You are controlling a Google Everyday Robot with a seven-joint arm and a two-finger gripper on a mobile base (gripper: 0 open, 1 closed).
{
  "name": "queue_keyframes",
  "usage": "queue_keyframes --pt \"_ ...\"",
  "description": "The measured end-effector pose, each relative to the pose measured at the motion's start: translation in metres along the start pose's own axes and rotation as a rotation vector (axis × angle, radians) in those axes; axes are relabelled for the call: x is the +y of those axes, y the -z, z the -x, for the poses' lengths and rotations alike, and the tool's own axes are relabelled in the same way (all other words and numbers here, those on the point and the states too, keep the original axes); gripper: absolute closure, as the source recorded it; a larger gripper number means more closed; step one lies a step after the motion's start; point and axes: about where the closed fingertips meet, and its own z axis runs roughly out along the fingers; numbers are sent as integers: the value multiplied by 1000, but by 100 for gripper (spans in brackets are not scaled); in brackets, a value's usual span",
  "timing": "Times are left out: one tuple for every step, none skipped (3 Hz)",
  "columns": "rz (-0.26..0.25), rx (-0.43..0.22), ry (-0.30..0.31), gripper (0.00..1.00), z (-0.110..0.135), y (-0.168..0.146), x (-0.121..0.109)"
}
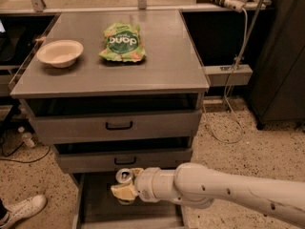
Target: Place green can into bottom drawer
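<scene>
The gripper's (127,187) tan fingers (120,192) are clenched around the green can (125,176), holding it upright over the far end of the open bottom drawer (96,203). On the cabinet top (167,63) sit a white bowl (60,53) at left and a green snack bag (123,43) beside it.

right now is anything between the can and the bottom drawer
Nothing visible does. The gripper, jaws shut on the can, hangs directly over the open bottom drawer.

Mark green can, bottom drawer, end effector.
green can (125,176), camera view, on its silver top.
bottom drawer (97,202), camera view, bare floor left of the can.
end effector (126,184), camera view, between fingertips, over the open drawer, gripping the can.
</scene>
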Motion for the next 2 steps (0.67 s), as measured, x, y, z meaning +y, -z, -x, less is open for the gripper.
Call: queue_keyframes --pt "-26 -35 -40 100 -18 -18 -11" --pt "-93 -81 -64 100 -52 -49 -40"
